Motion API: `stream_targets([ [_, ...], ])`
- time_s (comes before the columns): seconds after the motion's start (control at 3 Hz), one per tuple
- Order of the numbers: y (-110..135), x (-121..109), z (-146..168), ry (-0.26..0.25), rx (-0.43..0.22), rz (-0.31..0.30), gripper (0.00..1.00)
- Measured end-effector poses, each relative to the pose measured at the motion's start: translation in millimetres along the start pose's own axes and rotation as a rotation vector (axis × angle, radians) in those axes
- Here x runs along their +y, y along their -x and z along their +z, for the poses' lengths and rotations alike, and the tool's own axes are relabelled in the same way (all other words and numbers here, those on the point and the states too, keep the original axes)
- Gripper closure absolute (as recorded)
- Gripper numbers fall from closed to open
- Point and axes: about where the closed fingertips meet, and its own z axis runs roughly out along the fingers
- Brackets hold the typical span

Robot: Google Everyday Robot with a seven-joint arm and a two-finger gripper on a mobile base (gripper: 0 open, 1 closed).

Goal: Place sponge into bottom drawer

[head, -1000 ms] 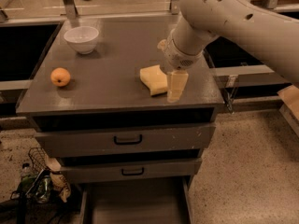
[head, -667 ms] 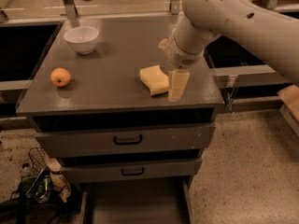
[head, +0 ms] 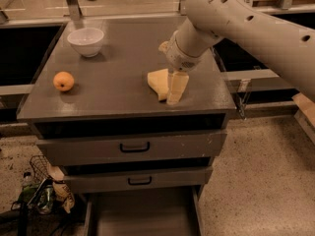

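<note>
Pale yellow sponge [head: 156,77] on grey counter [head: 113,90]; gripper [head: 173,93] at its right half, touching; jaws open.

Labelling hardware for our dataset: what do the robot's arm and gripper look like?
The arm is thick, rounded, off-white tubing with small dark holes along it and no visible cables. The gripper, pale cream and tapering, is at the sponge on the cabinet top.

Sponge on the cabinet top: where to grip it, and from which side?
Probably best straight down from above, pinching the sponge across its side faces, mid-block. It lies flat on the cabinet top, so only its sides are open to a pinch. The gripper hangs over its right-hand edge in the camera view.
</note>
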Motion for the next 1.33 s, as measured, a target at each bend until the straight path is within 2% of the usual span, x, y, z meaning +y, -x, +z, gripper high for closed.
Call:
stream_targets([
  [0.33, 0.1, 0.0, 0.2, 0.001, 0.000, 0.000, 0.00],
  [0.67, 7.2, -2.5, 7.0, 0.059, -0.007, -0.038, 0.00],
  [1.0, 7.8, 0.0, 8.8, 0.069, -0.007, -0.045, 0.00],
  [1.33, 2.8, 7.5, 16.4, 0.108, -0.031, -0.040, 0.00],
])
